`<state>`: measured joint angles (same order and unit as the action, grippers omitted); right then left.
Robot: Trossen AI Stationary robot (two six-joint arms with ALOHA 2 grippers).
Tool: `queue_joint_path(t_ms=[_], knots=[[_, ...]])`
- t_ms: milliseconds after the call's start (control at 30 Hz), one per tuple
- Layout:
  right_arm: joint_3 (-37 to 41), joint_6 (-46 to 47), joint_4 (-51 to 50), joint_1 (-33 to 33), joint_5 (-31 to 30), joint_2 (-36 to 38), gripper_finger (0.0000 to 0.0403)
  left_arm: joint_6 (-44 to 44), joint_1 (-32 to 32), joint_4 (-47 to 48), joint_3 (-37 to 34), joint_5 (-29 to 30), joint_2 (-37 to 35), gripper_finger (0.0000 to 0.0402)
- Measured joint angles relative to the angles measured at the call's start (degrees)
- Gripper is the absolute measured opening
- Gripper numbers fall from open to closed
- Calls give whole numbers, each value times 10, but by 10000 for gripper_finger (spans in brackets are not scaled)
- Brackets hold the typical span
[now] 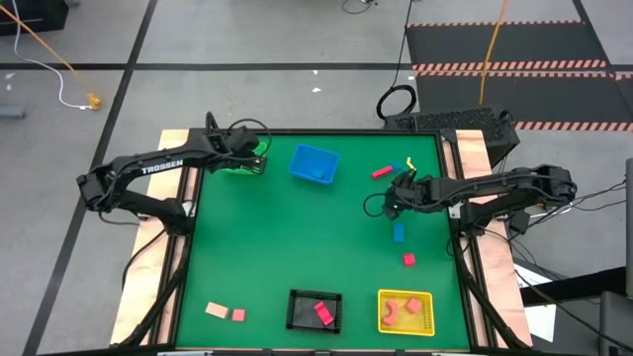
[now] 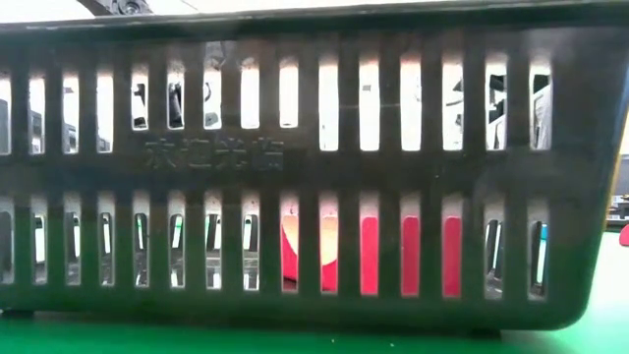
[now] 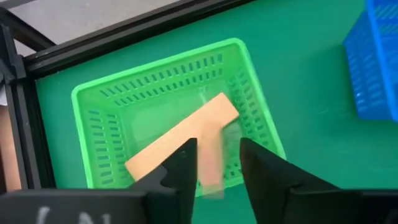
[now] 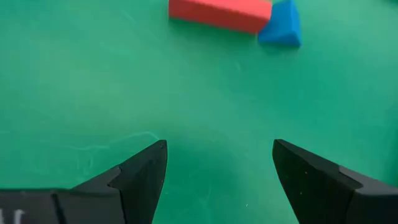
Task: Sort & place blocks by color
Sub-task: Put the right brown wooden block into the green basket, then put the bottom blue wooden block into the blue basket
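Over the green basket (image 1: 240, 158), at the counter's (image 1: 297, 247) far left corner, the left gripper (image 1: 249, 153) hovers; the right gripper (image 1: 394, 198) hangs near a blue block (image 1: 399, 232). Low down, the black basket (image 2: 314, 177) shows red blocks (image 2: 393, 256) through its slats. At the left wrist, parted jaws straddle a tan block (image 3: 211, 158), above another tan block (image 3: 180, 137) lying inside the green basket. At the right wrist, released jaws face a red block (image 4: 219, 14) touching a blue one (image 4: 281, 28).

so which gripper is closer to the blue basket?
Left. The left gripper hangs over the green basket, right beside the blue basket. The right gripper is open further off, across open mat near the loose blocks.
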<state>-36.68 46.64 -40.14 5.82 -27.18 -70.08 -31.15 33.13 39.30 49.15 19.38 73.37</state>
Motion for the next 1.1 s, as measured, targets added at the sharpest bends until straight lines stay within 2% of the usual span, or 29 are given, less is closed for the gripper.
queue_joint_path(t_ms=[200,333,533,900,1100], knots=[[3,24,3,-3,18,0,281,8,9,-1,0,28,6,143],[3,45,14,-4,102,0,281,9,12,-2,0,74,-6,145],[3,126,13,-36,198,0,281,6,4,-6,0,77,-27,146],[3,310,0,-107,209,-10,281,0,-40,-6,0,77,-58,147],[3,352,11,-146,198,-51,281,-5,-69,-10,0,76,-58,147]])
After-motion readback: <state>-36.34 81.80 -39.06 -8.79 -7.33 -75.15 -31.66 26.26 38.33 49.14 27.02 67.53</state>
